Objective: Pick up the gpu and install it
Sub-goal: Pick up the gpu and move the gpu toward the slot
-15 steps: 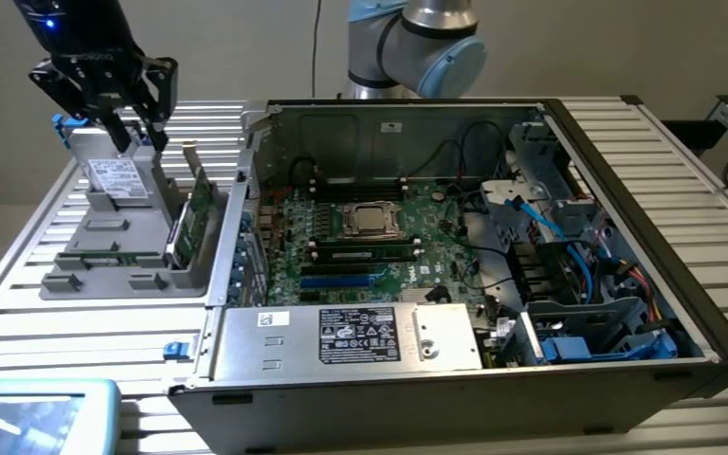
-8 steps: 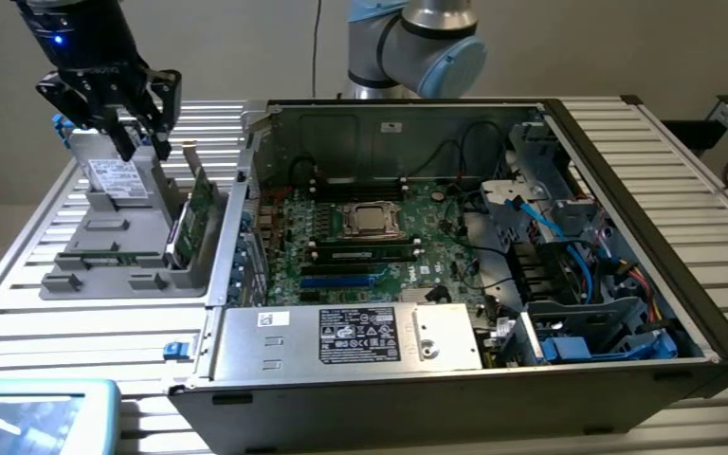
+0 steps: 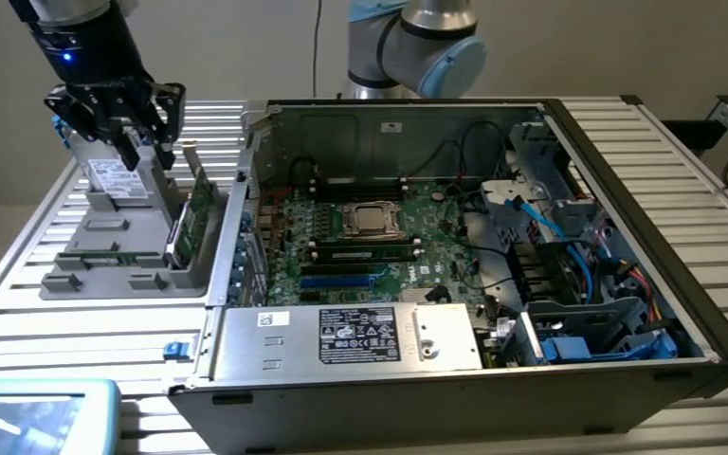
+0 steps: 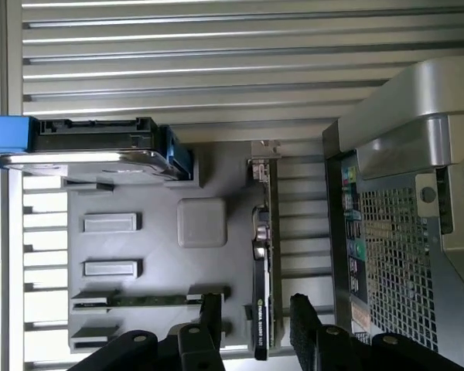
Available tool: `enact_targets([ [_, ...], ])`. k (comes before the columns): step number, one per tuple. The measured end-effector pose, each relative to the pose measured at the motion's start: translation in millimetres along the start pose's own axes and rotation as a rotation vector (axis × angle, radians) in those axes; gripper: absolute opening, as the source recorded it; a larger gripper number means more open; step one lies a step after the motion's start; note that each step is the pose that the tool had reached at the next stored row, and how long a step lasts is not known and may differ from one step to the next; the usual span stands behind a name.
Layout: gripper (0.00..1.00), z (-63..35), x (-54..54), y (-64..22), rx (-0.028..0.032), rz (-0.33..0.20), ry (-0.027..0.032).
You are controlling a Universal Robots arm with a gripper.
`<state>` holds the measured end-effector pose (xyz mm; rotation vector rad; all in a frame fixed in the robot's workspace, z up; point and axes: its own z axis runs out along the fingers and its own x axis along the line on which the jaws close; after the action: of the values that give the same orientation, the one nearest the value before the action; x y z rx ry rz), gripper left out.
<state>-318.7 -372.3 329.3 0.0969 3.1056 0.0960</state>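
Pincer open, vertical, above the gpu

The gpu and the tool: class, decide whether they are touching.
Apart. The exterior view shows the tool hanging above the holder, with clear space between it and the upright gpu.

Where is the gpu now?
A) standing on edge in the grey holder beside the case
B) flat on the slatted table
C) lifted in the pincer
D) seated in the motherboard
A: the gpu stands on edge in the grey holder, the open pincer above it.
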Motion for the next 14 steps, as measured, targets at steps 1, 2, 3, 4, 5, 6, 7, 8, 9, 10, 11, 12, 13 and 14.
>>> enact_targets([
  [1, 0.49, 1.5, 0.0, -0.2, -0.0002, -0.003, -0.0003],
  [2, 0.49, 2.7, 0.1, -0.5, -0.0003, -0.006, -0.0010],
  [3, 0.49, 3.5, 0.0, -1.2, -0.0005, -0.008, -0.0028],
  [4, 0.49, 4.2, 0.0, -2.1, -0.0009, -0.009, -0.0035],
  [5, 0.49, 4.4, 0.0, -2.4, -0.0011, -0.010, -0.0037],
  [6, 0.49, 4.5, 0.0, -2.9, -0.0010, -0.010, -0.0035],
  [7, 0.49, 5.2, 0.0, -4.2, -0.0011, -0.010, -0.0036],
  [8, 0.49, 5.9, 0.1, -5.3, -0.0021, -0.011, -0.0062],
  [9, 0.49, 6.5, 0.5, -6.5, -0.0036, -0.011, -0.0101],
  [10, 0.49, 7.1, 0.6, -8.3, -0.0061, -0.012, -0.0135],
  [11, 0.49, 7.7, 0.7, -10.2, -0.0088, -0.012, -0.0169],
  [12, 0.49, 8.4, 0.6, -12.5, -0.0126, -0.012, -0.0196],
  [13, 0.49, 9.3, 0.5, -14.7, -0.0164, -0.012, -0.0209],
  [14, 0.49, 10.6, 0.4, -16.8, -0.0197, -0.012, -0.0215],
])
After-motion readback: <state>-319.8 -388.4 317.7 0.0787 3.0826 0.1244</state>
